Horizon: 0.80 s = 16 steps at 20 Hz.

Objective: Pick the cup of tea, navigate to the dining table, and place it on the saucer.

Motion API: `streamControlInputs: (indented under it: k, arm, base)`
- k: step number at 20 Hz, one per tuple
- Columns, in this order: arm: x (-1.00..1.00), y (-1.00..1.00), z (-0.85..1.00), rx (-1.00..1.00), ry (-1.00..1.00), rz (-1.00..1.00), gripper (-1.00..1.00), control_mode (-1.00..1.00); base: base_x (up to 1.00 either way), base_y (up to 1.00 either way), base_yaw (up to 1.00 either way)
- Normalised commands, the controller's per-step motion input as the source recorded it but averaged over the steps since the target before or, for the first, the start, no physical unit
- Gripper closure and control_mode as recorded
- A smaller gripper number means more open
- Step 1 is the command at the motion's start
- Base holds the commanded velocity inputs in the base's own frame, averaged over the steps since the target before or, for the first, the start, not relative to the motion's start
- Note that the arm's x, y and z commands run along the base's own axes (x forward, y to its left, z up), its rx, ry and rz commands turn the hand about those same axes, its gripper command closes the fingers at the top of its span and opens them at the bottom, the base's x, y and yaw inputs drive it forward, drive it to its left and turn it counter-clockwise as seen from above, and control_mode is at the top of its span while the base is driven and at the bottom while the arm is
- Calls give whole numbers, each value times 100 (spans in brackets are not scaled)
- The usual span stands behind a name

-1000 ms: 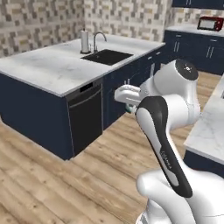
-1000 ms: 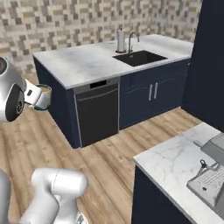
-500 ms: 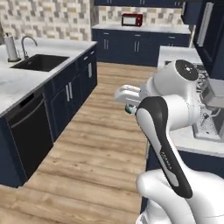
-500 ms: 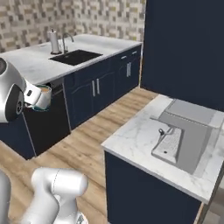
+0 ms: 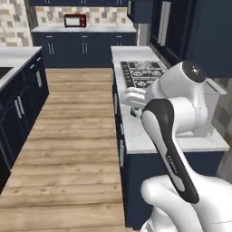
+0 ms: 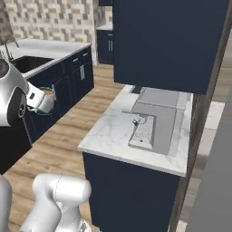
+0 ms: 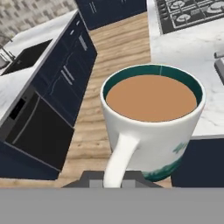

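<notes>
The cup of tea is a white mug with a teal-green pattern, full of brown liquid. It hangs upright in the air, with my gripper shut on its handle. In the right base view the cup of tea is held at the left, over the wooden floor, just ahead of the white hand. From the left base view a small part of the cup of tea peeks out below the hand, beside the island's near edge. The saucer and the dining table are out of view.
A marble-topped island with navy fronts stands close on the right, carrying a cooktop and a coffee machine. A navy wall counter with a sink lies to the left. A wooden floor aisle runs between them toward a microwave.
The base has turned, so the whole scene has swung: the wall sink counter slid off to the left and the island with the cooktop came in front. The cup stays in my gripper.
</notes>
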Motion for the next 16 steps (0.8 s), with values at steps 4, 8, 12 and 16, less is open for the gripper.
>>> streamControlInputs:
  k: [4, 8, 12, 16]
  arm:
    - [0, 0, 0, 0, 0, 0, 100, 100]
    - [0, 0, 0, 0, 0, 0, 100, 100]
    - [0, 0, 0, 0, 0, 0, 100, 100]
    - [0, 0, 0, 0, 0, 0, 100, 100]
  base:
    - [23, 54, -31]
    - [27, 65, -25]
    - [23, 76, -16]
    - [22, 89, -10]
